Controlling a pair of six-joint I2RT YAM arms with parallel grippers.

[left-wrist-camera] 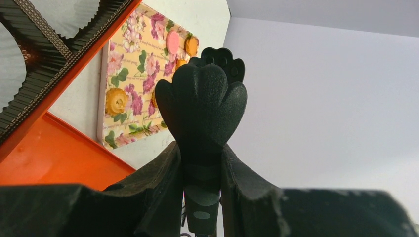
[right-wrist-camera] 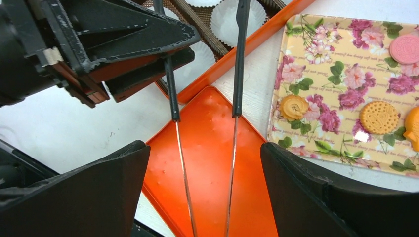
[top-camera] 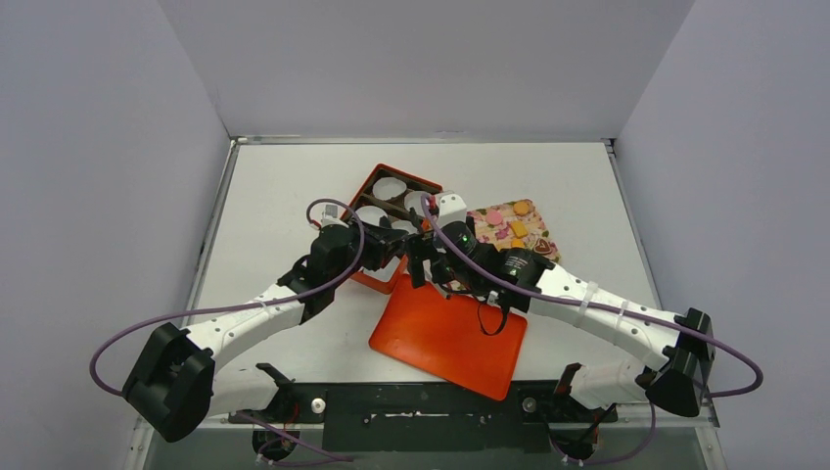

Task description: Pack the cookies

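A white table (top-camera: 294, 196) with a metal strip (top-camera: 421, 139) along its far edge stands boxed in by a plain pale grey back wall (top-camera: 421, 59) and side walls (top-camera: 98, 147), evenly lit.

Your left hand (left-wrist-camera: 200, 160) is closed on a black tool (left-wrist-camera: 201, 96) whose bumpy, paw-shaped top stands up in the middle. Behind it, a flowery tray (left-wrist-camera: 134, 74) lies on the white worktop (left-wrist-camera: 79, 98) with a pink cookie (left-wrist-camera: 172, 42), an orange cookie (left-wrist-camera: 191, 45) and a yellow cookie (left-wrist-camera: 116, 101) on it. At the left are a flat orange lid (left-wrist-camera: 49, 160) and an orange box (left-wrist-camera: 34, 94) with dark ribbed walls.
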